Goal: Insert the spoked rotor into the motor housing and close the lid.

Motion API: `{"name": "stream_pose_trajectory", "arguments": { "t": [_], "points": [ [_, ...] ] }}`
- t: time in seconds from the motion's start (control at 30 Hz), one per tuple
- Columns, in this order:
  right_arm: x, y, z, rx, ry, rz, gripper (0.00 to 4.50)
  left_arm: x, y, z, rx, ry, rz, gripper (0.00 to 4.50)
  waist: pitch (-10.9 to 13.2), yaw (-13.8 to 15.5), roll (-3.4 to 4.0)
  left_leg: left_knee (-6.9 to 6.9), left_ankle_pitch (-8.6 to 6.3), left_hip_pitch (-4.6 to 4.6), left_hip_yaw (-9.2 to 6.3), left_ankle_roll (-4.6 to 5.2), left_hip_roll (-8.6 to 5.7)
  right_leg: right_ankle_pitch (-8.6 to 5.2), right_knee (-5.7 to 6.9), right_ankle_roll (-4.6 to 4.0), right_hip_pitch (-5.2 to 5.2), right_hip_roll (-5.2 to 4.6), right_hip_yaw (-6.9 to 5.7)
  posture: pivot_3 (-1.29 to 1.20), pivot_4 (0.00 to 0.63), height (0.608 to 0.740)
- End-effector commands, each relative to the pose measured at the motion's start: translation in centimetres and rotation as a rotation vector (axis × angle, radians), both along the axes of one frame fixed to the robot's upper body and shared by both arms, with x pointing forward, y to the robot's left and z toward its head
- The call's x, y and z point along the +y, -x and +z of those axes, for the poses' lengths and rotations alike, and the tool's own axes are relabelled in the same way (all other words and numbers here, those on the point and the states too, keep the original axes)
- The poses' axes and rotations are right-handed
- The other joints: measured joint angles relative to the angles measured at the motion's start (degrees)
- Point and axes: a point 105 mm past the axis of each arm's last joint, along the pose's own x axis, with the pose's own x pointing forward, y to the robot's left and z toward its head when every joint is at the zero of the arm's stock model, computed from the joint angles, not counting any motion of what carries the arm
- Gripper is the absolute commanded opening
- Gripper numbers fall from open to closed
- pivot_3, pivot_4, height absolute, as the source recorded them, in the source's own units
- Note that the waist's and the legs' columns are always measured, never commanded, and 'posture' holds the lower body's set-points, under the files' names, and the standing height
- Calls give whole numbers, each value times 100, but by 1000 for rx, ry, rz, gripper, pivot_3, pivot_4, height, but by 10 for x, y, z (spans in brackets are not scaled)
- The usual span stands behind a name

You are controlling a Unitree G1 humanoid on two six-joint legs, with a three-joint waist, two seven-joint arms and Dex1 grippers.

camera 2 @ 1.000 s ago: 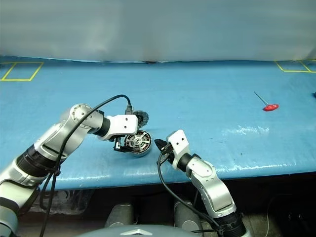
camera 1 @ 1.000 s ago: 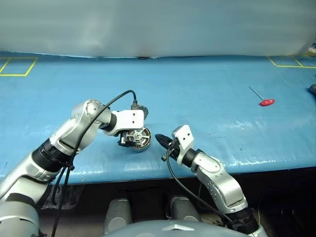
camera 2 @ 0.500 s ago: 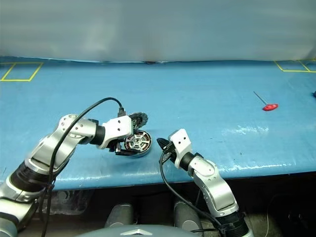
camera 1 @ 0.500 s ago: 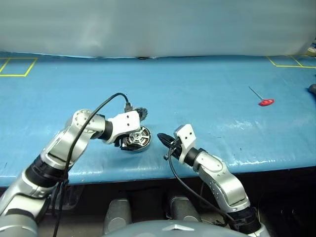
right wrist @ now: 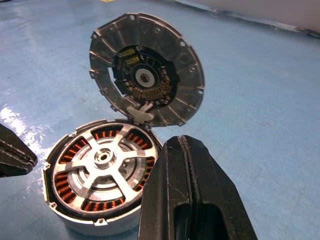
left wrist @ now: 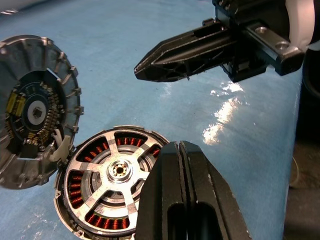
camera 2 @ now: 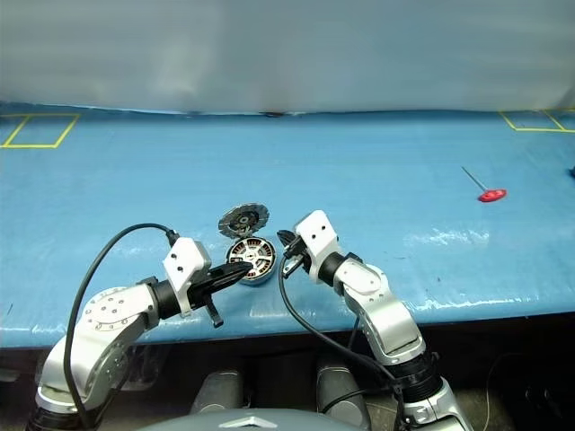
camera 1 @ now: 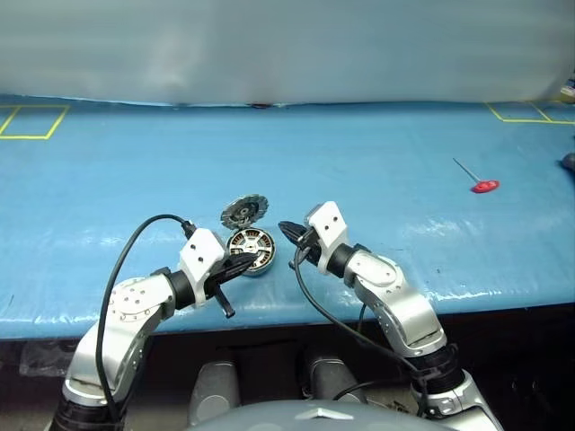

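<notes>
- Currently we see the short round silver motor housing (right wrist: 95,185) with its ring of copper-brown coils sitting on the blue-covered desk (camera 1: 377,171), near the desk's front edge and between the two grippers.
- We note the spoked rotor (left wrist: 112,175), a flat wheel with silver spokes and a shiny centre hub, seated inside the housing; coils show through the gaps between its spokes.
- We record the round grey lid (right wrist: 146,75) with its ribbed, toothed rim standing open, tilted up behind the housing and joined to the housing's far edge by a small pale hinge piece. Its inner face, with a dark centre and a small yellow component, is turned towards the grippers.
- We find the left gripper (camera 1: 244,262) closed, its black fingers pressed together and empty, with the tip just beside the housing's near-left rim; whether it touches we cannot tell.
- We find the right gripper (camera 1: 289,231) also closed and empty, its pointed tip just to the right of the housing and apart from it.
- We also log a small red-handled tool (camera 1: 485,186) lying well apart on the desk's right side, and yellow tape outlines (camera 1: 27,121) at the desk's far corners.
</notes>
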Motion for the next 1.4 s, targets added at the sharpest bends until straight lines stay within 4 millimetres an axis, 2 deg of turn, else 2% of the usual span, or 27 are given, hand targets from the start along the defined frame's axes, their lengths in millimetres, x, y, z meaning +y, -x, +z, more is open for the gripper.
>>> {"name": "stream_pose_trajectory", "arguments": {
  "t": [0.03, 0.13, 0.23, 0.43, 0.63, 0.73, 0.87, 1.07, 1.17, 1.27, 1.4],
  "points": [
    [17, -1, 5, 1, 4, 44, 0, 2, 11, 6, -94, 30, 49, 31, -1, -15, 0, 0, 0, 1, 3, 0, 0, 0, 0, 0, -2, -1, 2, 0, 150, 740],
    [30, 0, 3, 17, 12, 94, 0, 9, 18, -5, -97, 29, 103, 31, 0, 1, 1, 0, 0, -1, 7, 0, -1, 0, -1, 0, -7, -6, 2, 0, 150, 740],
    [38, 1, 0, 28, 17, 127, 0, 13, 20, -9, -132, 57, 159, 31, 0, -1, 1, 0, -1, -1, 11, -1, -3, 0, -2, 0, -12, -13, 2, 0, 150, 740],
    [51, 1, -4, 41, 18, 180, 0, 19, 33, -31, -109, 97, 209, 31, 1, -55, 1, -17, -1, -2, 22, -1, -3, -2, -6, -2, -19, -19, 1, 0, 150, 740],
    [50, -3, -36, 112, 128, 201, 0, 16, 39, -38, -94, 148, 242, 31, 1, -69, 3, -25, -2, -1, 22, -1, -2, -5, -9, -6, -24, -18, -1, 0, 150, 740],
    [47, -1, -44, 133, 162, 213, 0, 14, 39, -40, -90, 159, 241, 31, -2, -77, 4, -25, -2, 15, 22, -2, -2, -5, -12, -6, -31, -20, -1, 0, 150, 740],
    [48, -2, -34, 112, 137, 222, 0, 11, 39, -44, -72, 159, 227, 31, -2, -85, 5, -26, -4, 19, 19, -5, 0, -6, -12, -6, -32, -21, 0, 0, 150, 740],
    [54, -1, 6, 34, 10, 249, 0, 6, 38, -45, -62, 177, 201, 31, -2, -76, 3, -36, -4, -13, 24, -4, -3, -5, -13, -7, -69, -23, 3, 0, 150, 740],
    [56, 1, 13, 28, -27, 256, 0, 5, 37, -45, -58, 184, 187, 31, -2, -77, 3, -42, -3, -35, 32, -3, -2, -5, -12, -8, -67, -17, 3, 0, 150, 740],
    [54, -1, -1, 58, -4, 241, 0, 5, 36, -43, -57, 183, 176, 31, -2, -74, 3, -48, -3, -41, 31, -3, -1, -7, -12, -11, -72, -13, 3, 0, 150, 740],
    [49, -1, -32, 134, 69, 228, 0, 6, 35, -42, -58, 177, 170, 31, -2, -79, 4, -48, -3, -42, 32, -2, -2, -7, -12, -11, -72, -13, 3, 0, 150, 740]
  ]
}}
